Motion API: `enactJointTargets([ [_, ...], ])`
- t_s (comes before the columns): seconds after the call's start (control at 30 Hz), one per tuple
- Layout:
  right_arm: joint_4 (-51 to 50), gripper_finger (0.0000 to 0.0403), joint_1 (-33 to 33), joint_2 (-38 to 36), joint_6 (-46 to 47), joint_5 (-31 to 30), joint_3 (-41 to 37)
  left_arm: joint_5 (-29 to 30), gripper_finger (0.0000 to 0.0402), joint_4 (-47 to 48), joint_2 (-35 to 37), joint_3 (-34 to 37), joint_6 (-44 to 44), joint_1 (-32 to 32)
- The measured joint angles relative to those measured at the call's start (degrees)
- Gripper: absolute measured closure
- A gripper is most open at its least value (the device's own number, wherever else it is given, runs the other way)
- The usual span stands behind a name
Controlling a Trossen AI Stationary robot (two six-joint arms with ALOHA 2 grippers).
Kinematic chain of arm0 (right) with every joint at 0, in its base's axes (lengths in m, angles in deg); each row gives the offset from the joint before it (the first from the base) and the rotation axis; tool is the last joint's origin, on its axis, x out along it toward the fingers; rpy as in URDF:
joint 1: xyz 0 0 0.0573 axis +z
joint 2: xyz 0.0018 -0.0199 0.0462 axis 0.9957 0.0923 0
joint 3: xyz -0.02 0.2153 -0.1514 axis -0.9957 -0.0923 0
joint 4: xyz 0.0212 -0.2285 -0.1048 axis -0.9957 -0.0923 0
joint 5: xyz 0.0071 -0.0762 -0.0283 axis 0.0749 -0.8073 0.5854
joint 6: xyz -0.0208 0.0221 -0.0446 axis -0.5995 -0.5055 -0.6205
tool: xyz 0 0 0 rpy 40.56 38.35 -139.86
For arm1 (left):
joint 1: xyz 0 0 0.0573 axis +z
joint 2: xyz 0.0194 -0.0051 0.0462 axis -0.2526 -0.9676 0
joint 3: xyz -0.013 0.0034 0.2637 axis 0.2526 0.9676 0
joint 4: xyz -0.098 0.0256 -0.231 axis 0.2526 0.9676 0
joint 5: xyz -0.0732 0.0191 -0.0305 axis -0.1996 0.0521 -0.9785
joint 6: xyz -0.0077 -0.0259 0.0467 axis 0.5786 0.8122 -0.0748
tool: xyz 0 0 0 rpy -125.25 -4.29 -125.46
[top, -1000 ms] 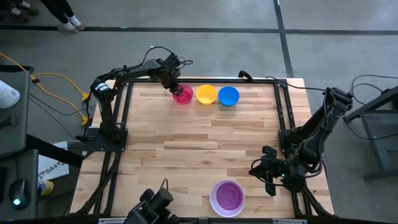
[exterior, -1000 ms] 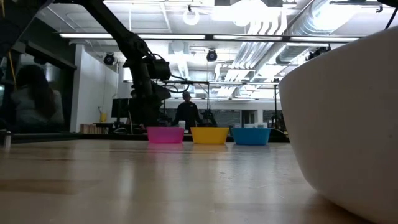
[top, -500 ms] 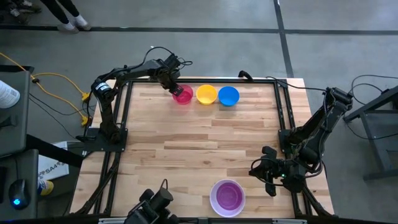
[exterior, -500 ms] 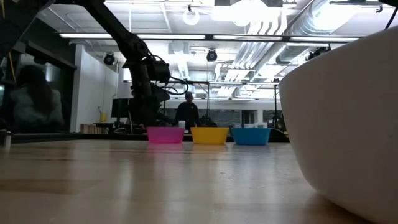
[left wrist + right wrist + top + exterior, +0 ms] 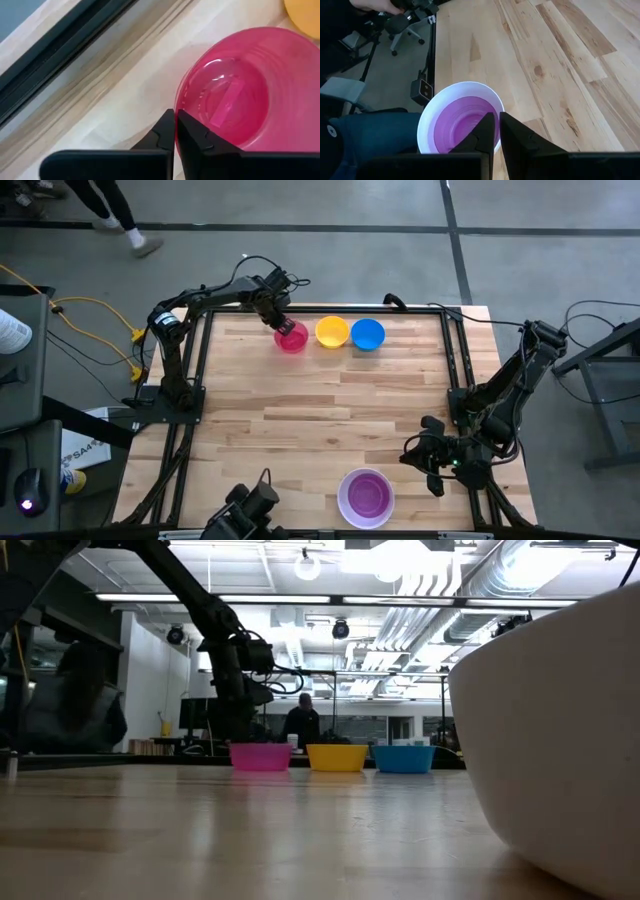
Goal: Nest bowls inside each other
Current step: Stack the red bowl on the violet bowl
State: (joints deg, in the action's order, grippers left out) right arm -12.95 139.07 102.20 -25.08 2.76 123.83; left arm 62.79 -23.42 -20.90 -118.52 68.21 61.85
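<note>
The pink bowl (image 5: 293, 339) stands at the far edge, left of the yellow bowl (image 5: 332, 332) and the blue bowl (image 5: 368, 334), all on their bases in a row. My left gripper (image 5: 175, 117) points steeply down at the pink bowl's far-left rim and is shut on it. The purple bowl (image 5: 465, 125) sits inside the larger white bowl (image 5: 345, 483) near the table's front edge. My right gripper (image 5: 496, 122) hangs shut above the table's near right corner, right of the white bowl, touching nothing. My left gripper pinches the pink bowl's rim (image 5: 178, 102) on its far-left side, one finger inside the bowl and one outside. The fingers come from above, slanting down from the far left. The bowl stays upright with its base on the table.
The white bowl's wall (image 5: 560, 740) fills the right of the low view. Black frame rails (image 5: 455, 350) run along the table's edges. A person (image 5: 120, 220) walks on the floor beyond the far left corner. Bare wood (image 5: 320, 420) lies between the two groups of bowls.
My left gripper has shut on the pink bowl's rim without moving away. The pink bowl has slid a little toward the table's left and near side, away from the yellow bowl, staying upright.
</note>
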Motion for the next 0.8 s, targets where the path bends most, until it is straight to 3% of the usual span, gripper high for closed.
enactJointTargets([
  [0.37,-0.05,0.0382,0.0,-0.02,-0.48,-0.02,0.0,-0.96,0.04,3.42,0.0,-1.47,-0.59,-0.06],
  [0.8,-0.61,0.0382,-2.81,2.02,-9.78,-0.12,0.0,-2.17,0.0401,17.12,0.0,-15.36,-0.5,-9.11],
])
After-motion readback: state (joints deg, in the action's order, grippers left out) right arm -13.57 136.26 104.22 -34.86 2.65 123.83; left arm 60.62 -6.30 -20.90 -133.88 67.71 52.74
